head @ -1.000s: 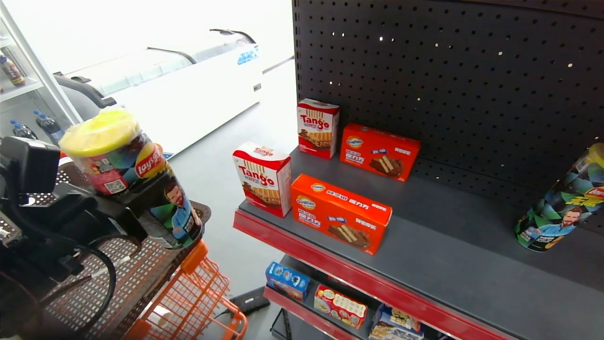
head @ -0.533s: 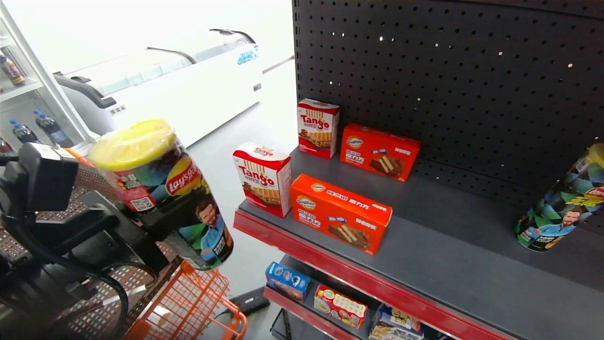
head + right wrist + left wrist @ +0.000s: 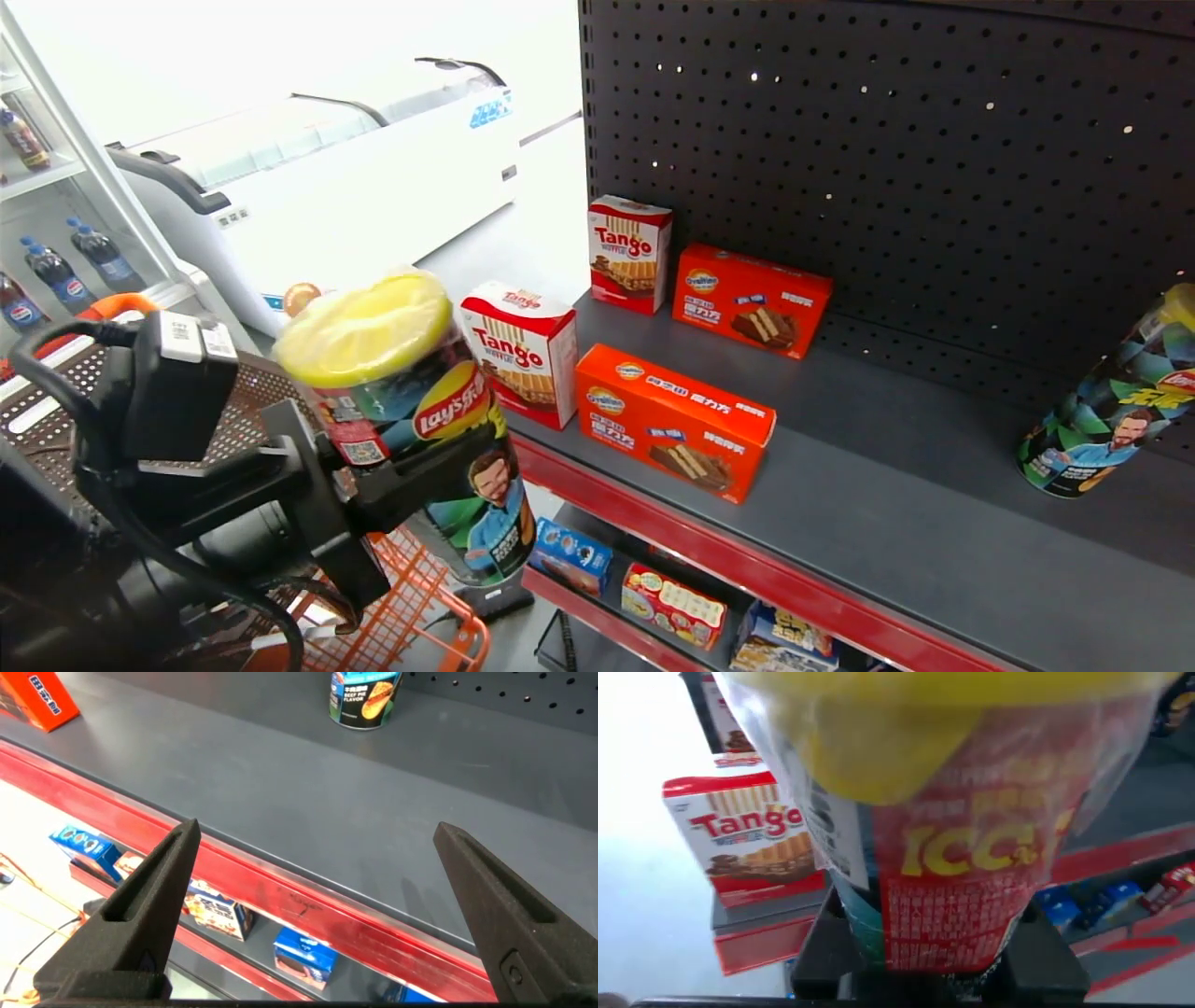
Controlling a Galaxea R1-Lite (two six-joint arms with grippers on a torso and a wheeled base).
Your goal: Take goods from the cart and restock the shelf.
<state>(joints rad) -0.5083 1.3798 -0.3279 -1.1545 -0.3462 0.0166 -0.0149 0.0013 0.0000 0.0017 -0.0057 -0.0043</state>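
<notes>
Yellow-lidded glossy chip canister (image 3: 439, 401) sits lower left in the head view, pinched round its middle by the left claw (image 3: 401, 481), above the orange wire cart (image 3: 411, 607). It should travel upright over the red lip onto the matte grey shelf (image 3: 887, 523), clear of the wafer box (image 3: 523, 350). Left wrist view: the left claw hugs the round chip canister. Right wrist view: right claw (image 3: 318, 831) spread, empty, over the shelf.
</notes>
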